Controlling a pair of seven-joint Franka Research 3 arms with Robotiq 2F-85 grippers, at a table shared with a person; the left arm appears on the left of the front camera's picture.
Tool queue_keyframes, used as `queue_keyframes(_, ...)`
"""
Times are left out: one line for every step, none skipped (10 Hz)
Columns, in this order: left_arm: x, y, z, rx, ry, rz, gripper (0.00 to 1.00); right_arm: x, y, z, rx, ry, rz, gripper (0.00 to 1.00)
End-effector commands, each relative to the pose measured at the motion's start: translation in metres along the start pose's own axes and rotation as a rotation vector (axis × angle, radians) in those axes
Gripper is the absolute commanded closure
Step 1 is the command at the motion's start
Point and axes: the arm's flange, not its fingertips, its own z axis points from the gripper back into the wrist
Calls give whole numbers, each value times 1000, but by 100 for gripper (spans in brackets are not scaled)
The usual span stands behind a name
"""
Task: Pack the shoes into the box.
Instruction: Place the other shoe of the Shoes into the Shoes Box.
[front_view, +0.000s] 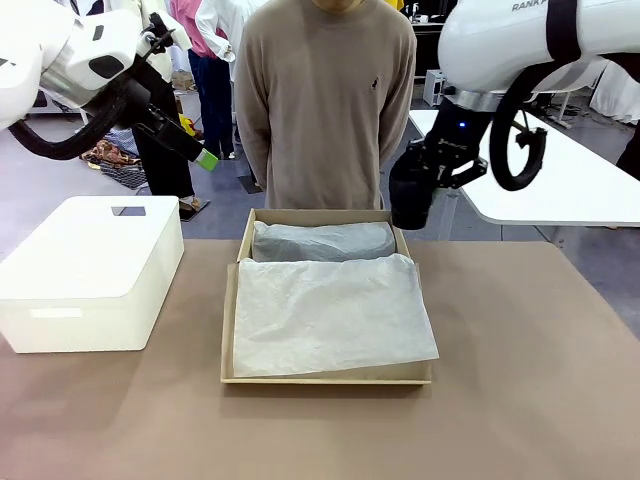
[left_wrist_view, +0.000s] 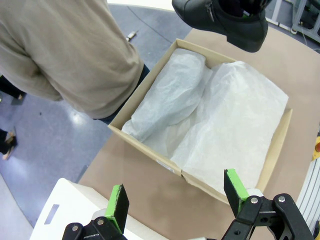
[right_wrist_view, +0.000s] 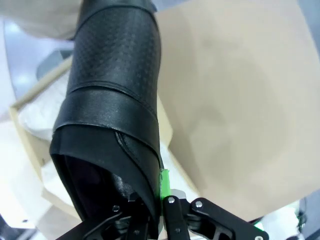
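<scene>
My right gripper (front_view: 424, 172) is shut on the heel rim of a black leather shoe (front_view: 409, 200), which hangs about level above the far right corner of the box (front_view: 326, 374). In the right wrist view the shoe (right_wrist_view: 112, 95) runs away from my fingers (right_wrist_view: 164, 184), over the box's edge (right_wrist_view: 22, 117). The tan cardboard box is lined with white tissue paper (front_view: 330, 310), and a tissue-wrapped bundle (front_view: 320, 241) lies along its far wall. My left gripper (front_view: 200, 154) hangs open, high at the left. From the left wrist I see my open gripper (left_wrist_view: 176, 197), the box (left_wrist_view: 277, 150) and the shoe (left_wrist_view: 225, 20).
A white plastic bin (front_view: 90, 275) stands on the brown table to the left of the box. A person in a beige sweater (front_view: 325, 100) stands at the far edge behind the box. A white table (front_view: 560, 180) is at the back right.
</scene>
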Motion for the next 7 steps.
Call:
queue_keyframes(-2,2,0,-17,-15,-9,0,-25,19,-1,-39,-67,-179,100)
queue_keyframes(-2,2,0,-17,-15,-9,0,-31,29,-6,-59,-42,-251,100)
queue_keyframes(-2,2,0,-17,-15,-9,0,-37,37,-12,-74,-93,-347,100)
queue_keyframes(-2,2,0,-17,-15,-9,0,-42,48,-18,-81,-89,-415,100)
queue_keyframes(-2,2,0,-17,-15,-9,0,-48,62,-24,-109,-135,-472,100)
queue_keyframes(-2,2,0,-17,-15,-9,0,-54,77,-31,-110,-124,-509,100)
queue_keyframes(-2,2,0,-17,-15,-9,0,-59,91,-40,-100,-130,-533,100)
